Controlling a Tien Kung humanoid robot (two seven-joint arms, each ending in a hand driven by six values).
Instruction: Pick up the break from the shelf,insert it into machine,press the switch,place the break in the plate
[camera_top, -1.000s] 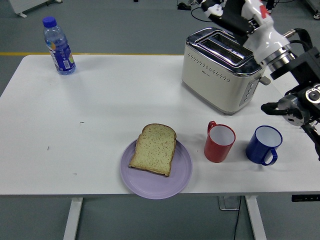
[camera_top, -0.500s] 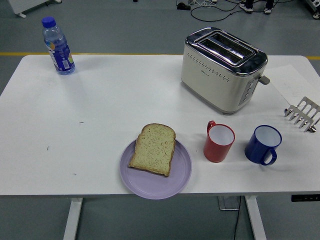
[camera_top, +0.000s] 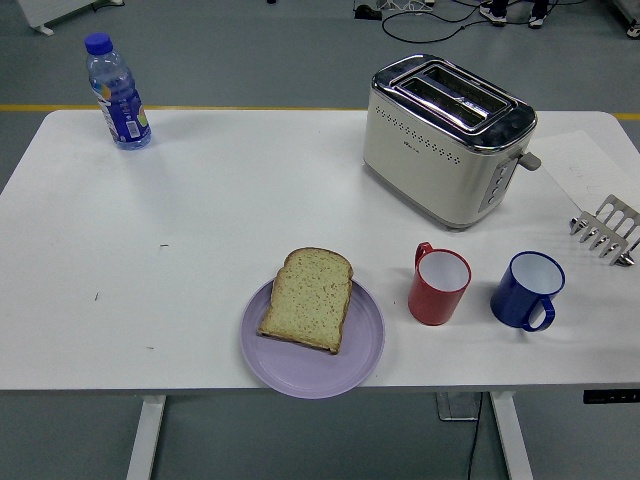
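The table's (camera_top: 200, 220) broad left and middle lie open between the water bottle (camera_top: 118, 92) at the far left corner and the bread-laden plate (camera_top: 365, 350) near the front, while the toaster (camera_top: 445, 140), red mug (camera_top: 438, 285), blue mug (camera_top: 527, 290) and metal rack (camera_top: 606, 227) crowd the right side.

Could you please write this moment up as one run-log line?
bread slice: on purple plate | toaster: slots empty | rack: empty, table's right edge | hands: out of view

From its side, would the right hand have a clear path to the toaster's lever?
Probably yes, though the hand is out of view now. The lever sticks out of the toaster toward the right edge, with only bare table beside it; the rack sits nearer and lower.
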